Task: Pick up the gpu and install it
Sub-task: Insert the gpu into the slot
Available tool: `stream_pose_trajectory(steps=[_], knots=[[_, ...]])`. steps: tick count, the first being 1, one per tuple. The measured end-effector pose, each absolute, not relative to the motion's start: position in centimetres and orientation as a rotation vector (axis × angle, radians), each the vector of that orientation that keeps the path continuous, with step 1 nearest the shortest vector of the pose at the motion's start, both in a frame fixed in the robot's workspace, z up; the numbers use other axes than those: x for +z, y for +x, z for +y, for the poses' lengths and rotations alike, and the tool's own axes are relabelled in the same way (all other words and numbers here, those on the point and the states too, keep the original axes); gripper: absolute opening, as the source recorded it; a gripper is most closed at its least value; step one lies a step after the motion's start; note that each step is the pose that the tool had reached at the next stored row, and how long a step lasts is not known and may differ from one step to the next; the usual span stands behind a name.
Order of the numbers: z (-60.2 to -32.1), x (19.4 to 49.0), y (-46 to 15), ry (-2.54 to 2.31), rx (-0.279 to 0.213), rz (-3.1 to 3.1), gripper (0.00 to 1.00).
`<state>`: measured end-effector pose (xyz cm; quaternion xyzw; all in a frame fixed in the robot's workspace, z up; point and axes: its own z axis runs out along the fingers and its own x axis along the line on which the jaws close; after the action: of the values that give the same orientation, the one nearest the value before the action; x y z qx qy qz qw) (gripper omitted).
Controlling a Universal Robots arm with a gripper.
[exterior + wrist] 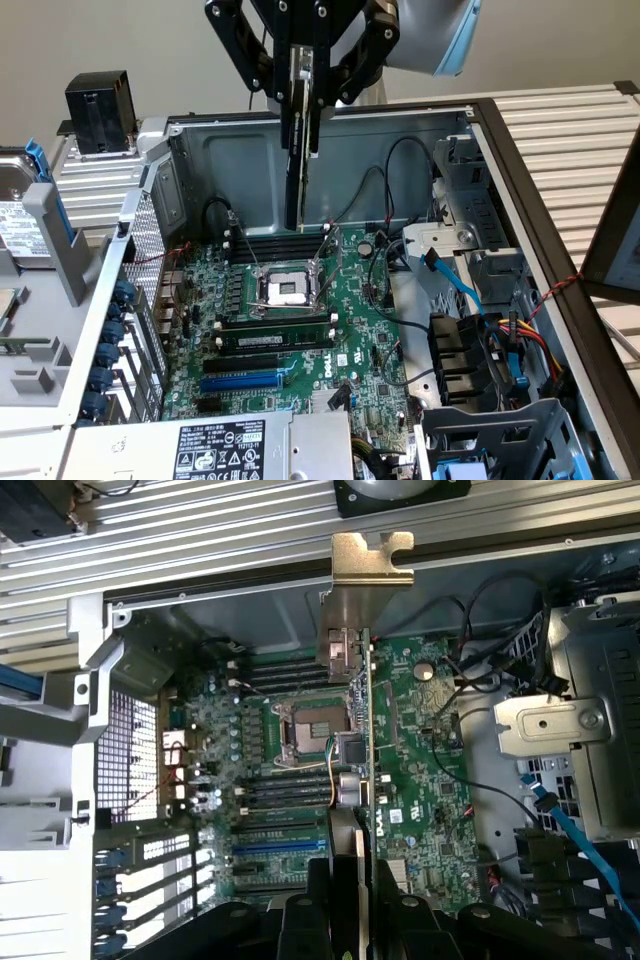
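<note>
Hanging on its thin edge, the gpu (293,195) is up in the air over the green motherboard (300,330), inside the open computer case (400,150). White letters on the motherboard look like "DELL". The gripper (300,120) points straight down from above, and its fingers (300,920) pinch the gpu's top edge, partly closed.
</note>
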<state>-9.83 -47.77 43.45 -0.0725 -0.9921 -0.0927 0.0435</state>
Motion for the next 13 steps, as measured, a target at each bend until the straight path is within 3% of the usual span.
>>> stream_pose_trajectory(steps=[13], knots=[[-47.76,43.36,-9.83,-0.017,-0.264,-3.033,0.28]])
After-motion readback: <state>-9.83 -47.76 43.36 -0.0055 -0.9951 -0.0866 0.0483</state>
